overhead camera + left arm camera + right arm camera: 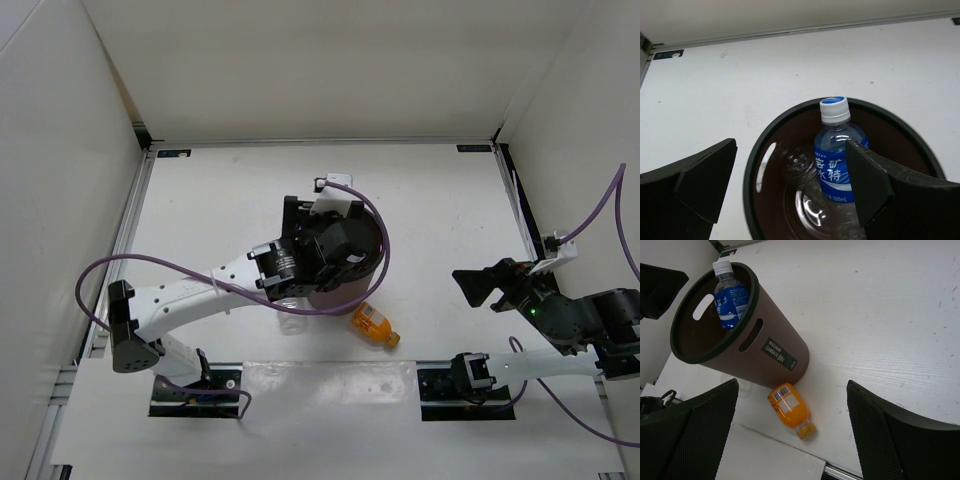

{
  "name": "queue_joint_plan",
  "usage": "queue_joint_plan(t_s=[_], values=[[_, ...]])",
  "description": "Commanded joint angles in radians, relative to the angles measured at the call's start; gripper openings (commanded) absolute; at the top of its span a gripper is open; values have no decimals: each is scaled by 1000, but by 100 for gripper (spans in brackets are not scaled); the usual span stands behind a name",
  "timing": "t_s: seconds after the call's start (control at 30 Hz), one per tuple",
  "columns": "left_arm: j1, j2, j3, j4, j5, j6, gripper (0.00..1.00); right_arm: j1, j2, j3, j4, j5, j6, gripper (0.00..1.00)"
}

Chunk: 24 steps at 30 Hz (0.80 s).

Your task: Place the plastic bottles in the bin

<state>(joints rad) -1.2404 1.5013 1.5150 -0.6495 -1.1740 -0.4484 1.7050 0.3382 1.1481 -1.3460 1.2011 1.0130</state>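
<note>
The dark brown bin stands mid-table, and my open left gripper hovers right over its mouth with nothing between the fingers. A clear bottle with a blue label stands upright inside the bin, and a clear bottle lies at the bottom beside it. From above, the left gripper covers most of the bin. The short orange bottle lies on its side at the bin's foot, also visible as the orange bottle. My right gripper is open, far off at the right gripper.
White walls enclose the table on three sides. A raised white strip runs along the near edge by the arm bases, close to the orange bottle. Something pale and translucent lies under the left arm beside the bin.
</note>
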Motion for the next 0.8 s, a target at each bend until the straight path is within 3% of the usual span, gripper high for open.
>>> queue_joint_plan(t_s=[0.0, 0.27, 0.4, 0.47, 0.57, 0.67, 0.77], values=[[-7, -64, 50, -151, -58, -78, 100, 8, -11, -7, -136, 26, 7, 90], [-5, -337, -27, -395, -89, -127, 100, 13, -8, -8, -134, 25, 4, 90], [53, -612, -145, -501, 20, -197, 100, 12, -4, -8, -125, 23, -4, 90], [91, -674, -171, -550, 65, -242, 100, 7, -2, -10, -125, 23, -8, 90], [96, -815, -217, -656, 54, -335, 100, -1, 13, -14, -107, 20, -25, 90], [96, -886, -265, -725, 37, -401, 100, -21, 50, -10, -93, 6, -44, 90], [96, -908, -299, -759, 43, -434, 100, -10, 93, 1, -157, -5, 48, 90]])
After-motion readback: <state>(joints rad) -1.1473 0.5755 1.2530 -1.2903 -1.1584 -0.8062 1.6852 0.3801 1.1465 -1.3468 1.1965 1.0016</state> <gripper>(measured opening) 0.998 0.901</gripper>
